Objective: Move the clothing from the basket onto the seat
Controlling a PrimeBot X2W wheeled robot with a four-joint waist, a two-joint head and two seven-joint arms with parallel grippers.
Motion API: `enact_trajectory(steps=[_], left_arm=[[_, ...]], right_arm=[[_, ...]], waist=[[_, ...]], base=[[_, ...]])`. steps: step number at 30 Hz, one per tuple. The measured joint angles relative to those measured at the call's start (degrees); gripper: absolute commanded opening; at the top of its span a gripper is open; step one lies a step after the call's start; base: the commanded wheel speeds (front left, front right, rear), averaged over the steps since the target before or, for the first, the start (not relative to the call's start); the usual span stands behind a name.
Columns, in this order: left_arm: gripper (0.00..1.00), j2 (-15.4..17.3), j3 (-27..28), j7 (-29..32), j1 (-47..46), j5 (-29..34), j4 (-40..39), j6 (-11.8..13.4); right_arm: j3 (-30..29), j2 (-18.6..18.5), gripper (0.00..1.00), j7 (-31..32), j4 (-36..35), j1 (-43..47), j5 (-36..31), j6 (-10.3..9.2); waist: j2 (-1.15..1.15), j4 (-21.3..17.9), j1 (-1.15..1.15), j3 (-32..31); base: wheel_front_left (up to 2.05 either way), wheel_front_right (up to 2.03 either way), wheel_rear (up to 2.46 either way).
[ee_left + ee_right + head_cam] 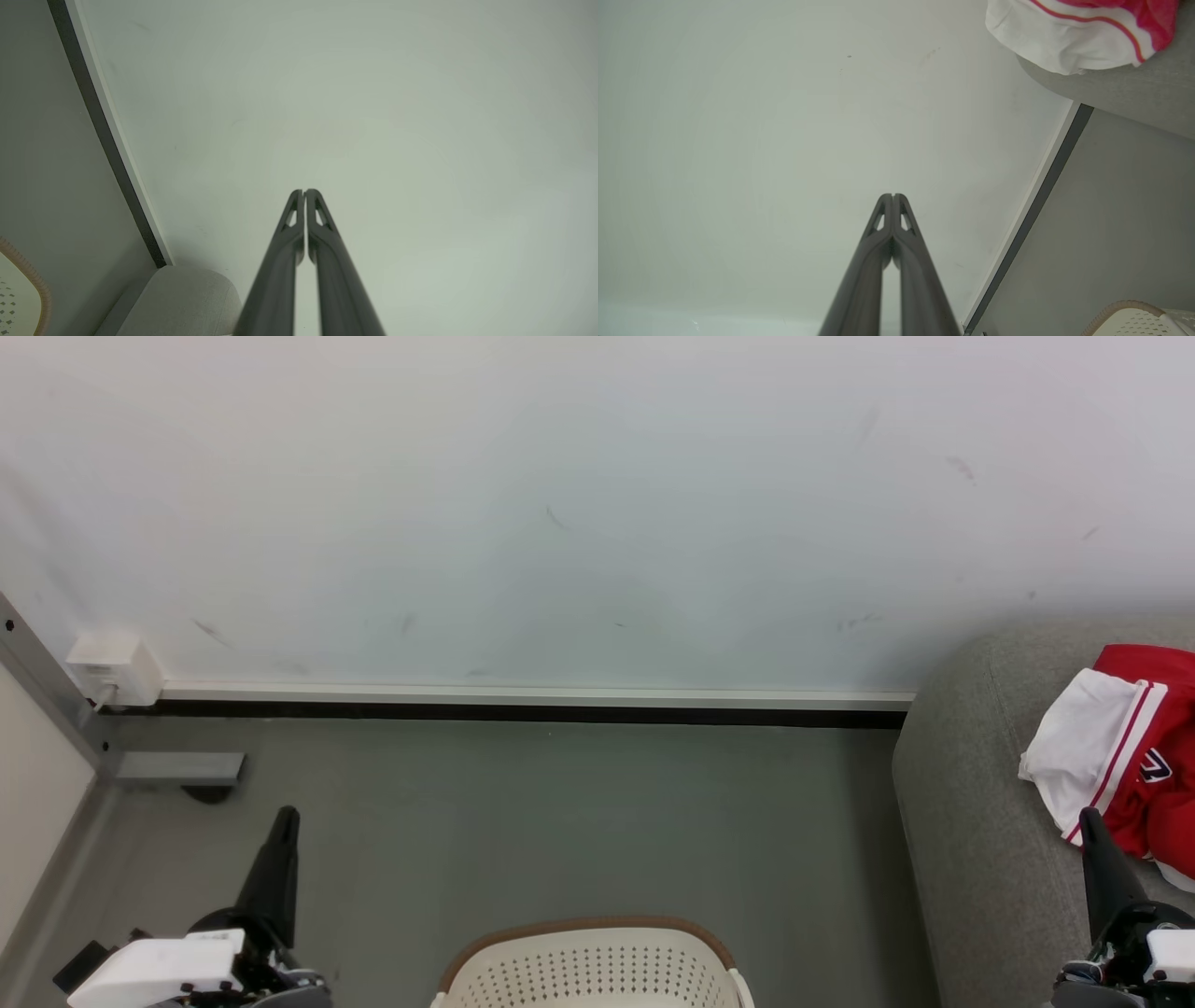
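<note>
Left gripper [304, 192]: fingers closed together, empty.
Right gripper [893, 195]: fingers closed together, empty.
Laundry basket [588, 963]: on floor [560, 821].
Red sports garment [1134, 756]: on grey seat [971, 821].

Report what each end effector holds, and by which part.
Nothing: the left end effector and right end effector are shut and empty; the red sports garment lies on the seat.

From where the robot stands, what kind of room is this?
Probably a plain indoor room staged as a home laundry corner: a grey upholstered seat against a white wall, a perforated laundry basket on the grey floor, and red-and-white clothing lying on the seat.
</note>
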Motion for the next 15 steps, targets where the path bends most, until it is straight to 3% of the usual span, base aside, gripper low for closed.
enact_trajectory(steps=[15], left_arm=[[0.00, 0.00, 0.00, 0.00, 0.00, -0.01, -0.03, 0.00]], right_arm=[[0.66, -0.52, 0.00, -0.48, -0.30, -0.03, 0.45, 0.00]], waist=[[0.00, 0.00, 0.00, 0.01]], base=[[0.00, 0.00, 0.00]])
